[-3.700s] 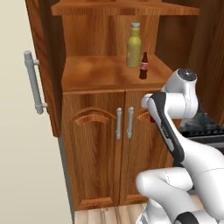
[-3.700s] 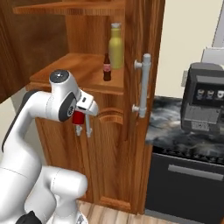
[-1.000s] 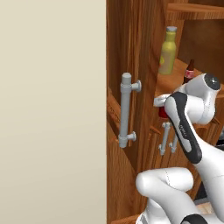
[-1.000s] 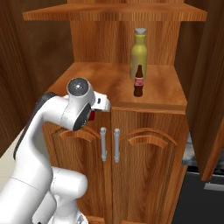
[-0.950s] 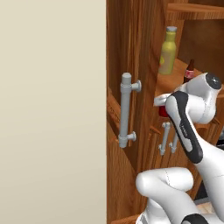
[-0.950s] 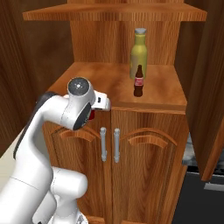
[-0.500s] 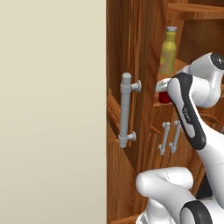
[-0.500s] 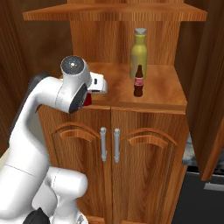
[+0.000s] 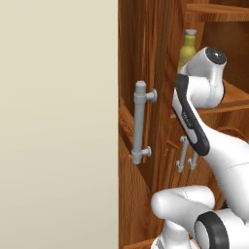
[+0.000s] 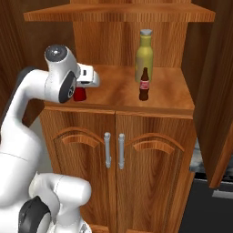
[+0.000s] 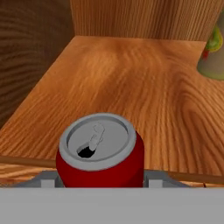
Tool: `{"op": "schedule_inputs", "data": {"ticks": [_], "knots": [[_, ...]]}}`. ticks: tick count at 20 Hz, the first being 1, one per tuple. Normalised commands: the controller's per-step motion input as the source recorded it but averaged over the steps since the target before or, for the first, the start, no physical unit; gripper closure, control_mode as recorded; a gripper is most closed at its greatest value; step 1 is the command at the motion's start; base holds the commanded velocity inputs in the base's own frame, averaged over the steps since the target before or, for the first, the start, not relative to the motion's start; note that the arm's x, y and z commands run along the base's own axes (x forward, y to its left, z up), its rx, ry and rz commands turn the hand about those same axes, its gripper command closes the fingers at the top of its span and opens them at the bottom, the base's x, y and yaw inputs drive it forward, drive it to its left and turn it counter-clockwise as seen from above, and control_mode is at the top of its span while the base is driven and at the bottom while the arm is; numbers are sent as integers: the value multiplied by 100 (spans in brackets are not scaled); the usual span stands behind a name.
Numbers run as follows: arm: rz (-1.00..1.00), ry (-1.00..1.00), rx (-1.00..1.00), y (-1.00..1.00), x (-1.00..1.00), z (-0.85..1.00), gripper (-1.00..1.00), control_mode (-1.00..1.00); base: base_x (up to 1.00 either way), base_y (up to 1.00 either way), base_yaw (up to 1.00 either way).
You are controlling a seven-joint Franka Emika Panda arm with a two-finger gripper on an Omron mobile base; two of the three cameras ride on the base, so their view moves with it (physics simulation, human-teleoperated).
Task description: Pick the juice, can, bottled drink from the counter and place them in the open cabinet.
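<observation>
Juice (image 10: 144,55) and bottled drink (image 10: 144,84) already stand on the open cabinet (image 10: 154,95) shelf ahead of the fingers (image 11: 150,180), which clasp the can (image 11: 100,150) at the shelf's edge, unplaced.

I'm looking into a rendered home kitchen: a tall reddish-brown wooden cabinet (image 10: 150,150) with arched-panel lower doors, grey bar handles (image 10: 113,150) and open shelves, a plain cream wall (image 9: 58,121) on one side, drinks standing on the shelf's right part.
</observation>
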Motion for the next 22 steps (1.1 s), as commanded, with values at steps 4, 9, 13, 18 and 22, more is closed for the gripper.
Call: {"op": "schedule_inputs", "data": {"ticks": [4, 9, 13, 18, 22], "knots": [[-12, 0, -6, 10, 69, 0, 100, -100, 0, 0, 0], [-13, 0, 0, -2, 50, 0, 100, -100, 0, 0, 0], [-8, 0, 0, -8, 42, 0, 100, -100, 0, 0, 0], [-1, 0, 0, -5, 24, -2, 100, -100, 0, 0, 0], [0, 0, 6, -4, 16, -3, 100, -100, 0, 0, 0]]}}
